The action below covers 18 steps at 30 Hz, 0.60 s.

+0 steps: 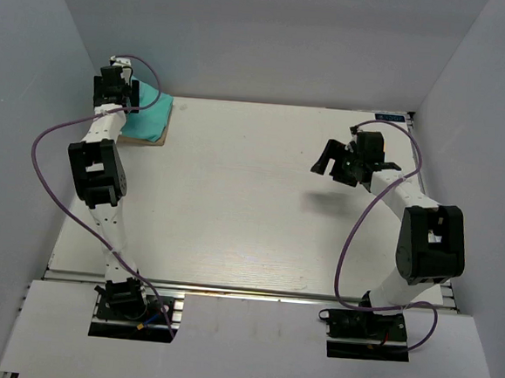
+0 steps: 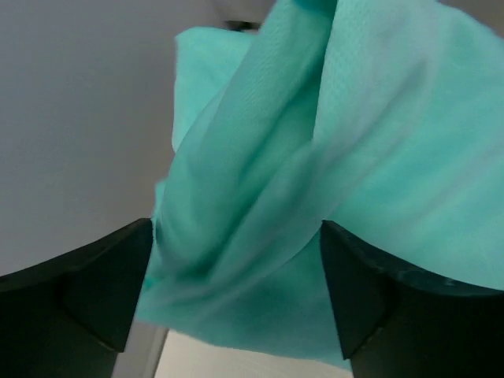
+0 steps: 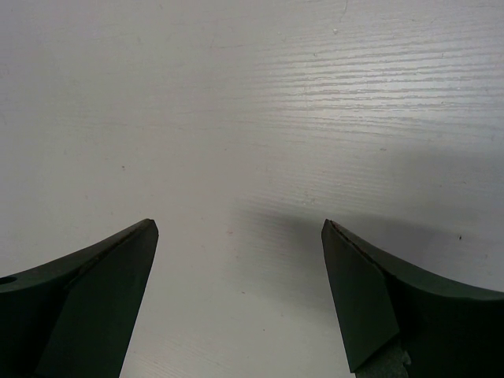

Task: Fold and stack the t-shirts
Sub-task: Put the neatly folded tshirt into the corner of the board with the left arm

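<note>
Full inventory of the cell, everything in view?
teal-green t-shirt: 1, teal-green, folded at the far-left corner of the table, lying on the tan one
tan t-shirt: 1, tan, under the teal-green one, only its near edge shows
table: 1, white wood grain, otherwise bare in the middle
walls: pale grey, on the left, far and right sides
cables: 2, purple, one looping along each arm
left gripper: 1, black, open, over the shirt stack with teal-green cloth between its fingers
right gripper: 1, black, open and empty, over bare table on the right
</note>
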Motion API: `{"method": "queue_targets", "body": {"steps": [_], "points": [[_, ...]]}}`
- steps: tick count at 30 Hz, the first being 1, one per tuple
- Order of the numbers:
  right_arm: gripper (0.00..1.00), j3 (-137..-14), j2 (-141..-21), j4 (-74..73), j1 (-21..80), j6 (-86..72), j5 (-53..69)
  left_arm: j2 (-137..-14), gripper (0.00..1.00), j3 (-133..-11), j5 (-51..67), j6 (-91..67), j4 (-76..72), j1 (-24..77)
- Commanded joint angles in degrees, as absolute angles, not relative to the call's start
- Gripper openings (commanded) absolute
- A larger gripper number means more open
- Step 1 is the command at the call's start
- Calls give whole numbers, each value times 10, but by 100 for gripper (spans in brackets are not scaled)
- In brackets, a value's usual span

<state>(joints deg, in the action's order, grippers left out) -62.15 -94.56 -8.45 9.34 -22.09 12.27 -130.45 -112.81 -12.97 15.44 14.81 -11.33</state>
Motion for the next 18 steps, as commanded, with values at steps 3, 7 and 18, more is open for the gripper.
{"method": "queue_targets", "body": {"steps": [3,7,18], "points": [[90,-643,-955,-71,93,-229,139,-1297,100,-1178,-259,85,113,-120],[90,-638,-949,-64,94,-233,139,-1290,100,-1178,-249,71,108,-120],[90,-621,-919,-50,95,-236,151,-1241,100,-1174,-134,22,215,-109]]}}
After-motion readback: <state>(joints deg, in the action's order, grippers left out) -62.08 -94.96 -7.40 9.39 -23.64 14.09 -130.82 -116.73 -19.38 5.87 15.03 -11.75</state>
